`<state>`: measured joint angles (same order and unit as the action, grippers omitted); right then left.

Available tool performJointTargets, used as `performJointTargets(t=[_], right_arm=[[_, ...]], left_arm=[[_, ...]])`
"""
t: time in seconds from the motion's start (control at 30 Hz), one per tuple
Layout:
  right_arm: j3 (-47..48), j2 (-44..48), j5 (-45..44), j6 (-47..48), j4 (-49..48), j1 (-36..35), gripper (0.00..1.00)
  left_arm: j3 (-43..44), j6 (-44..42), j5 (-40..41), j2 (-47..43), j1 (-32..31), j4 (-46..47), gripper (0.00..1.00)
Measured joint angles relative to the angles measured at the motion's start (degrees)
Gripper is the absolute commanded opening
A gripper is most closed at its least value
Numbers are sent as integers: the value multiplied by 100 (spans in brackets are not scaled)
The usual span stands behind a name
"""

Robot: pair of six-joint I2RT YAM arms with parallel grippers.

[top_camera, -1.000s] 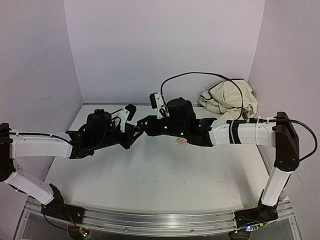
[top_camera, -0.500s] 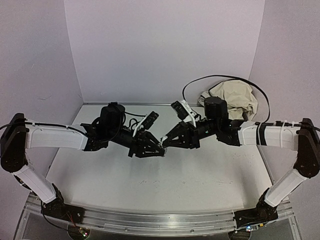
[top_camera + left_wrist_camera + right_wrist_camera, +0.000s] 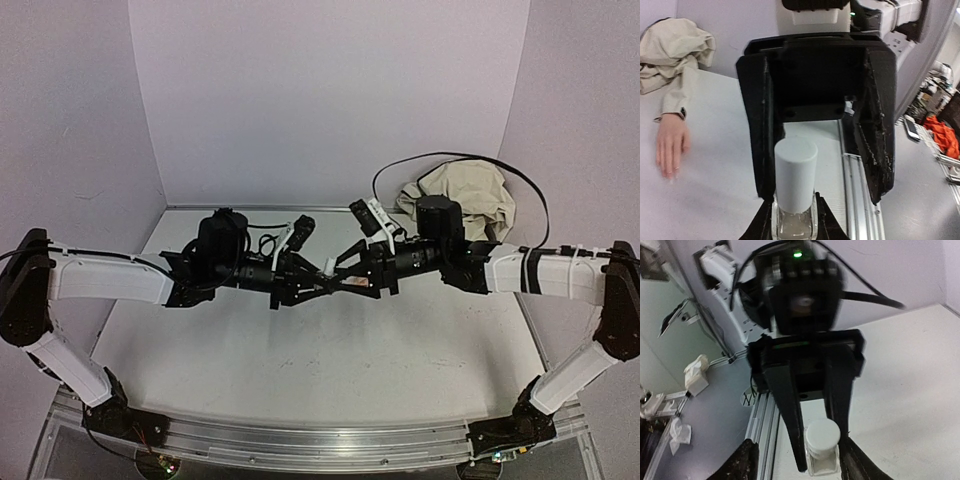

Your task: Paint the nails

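Bottle (image 3: 795, 195) with white cap, clear contents, clamped between left fingers (image 3: 756, 231).

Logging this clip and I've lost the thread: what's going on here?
Both arms meet in mid-air over the table. The left gripper is shut on the glass body of a small clear bottle, its white cap pointing at the other arm. The right gripper stands open, fingers either side of the cap, not yet closed on it. The mannequin hand lies flat on the table, untouched; its nails are too small to judge.
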<state>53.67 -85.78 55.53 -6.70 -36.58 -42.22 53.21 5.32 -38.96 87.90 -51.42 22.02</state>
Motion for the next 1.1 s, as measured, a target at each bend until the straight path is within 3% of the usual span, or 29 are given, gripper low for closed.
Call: performJointTargets(t=[0.17,0.4,0.57,0.8,1.1], right_arm=[[50,20,-1147,-468,269,-35,70],[717,-315,-2761,-1528,684,-328,62],[1228,-754,-3633,-2131,887,-667,57],[1757,-1180,-4474,-2500,1217,-1023,34],[2127,-1410,-4962,-2682,1432,-1121,23]], left_arm=[[-492,-107,1773,-433,-7,4,0],[-688,-197,3324,-501,4,-2,0],[-688,-210,3589,-452,4,4,0],[-688,-197,3593,-308,4,2,0],[-688,-76,3556,-308,4,4,0]])
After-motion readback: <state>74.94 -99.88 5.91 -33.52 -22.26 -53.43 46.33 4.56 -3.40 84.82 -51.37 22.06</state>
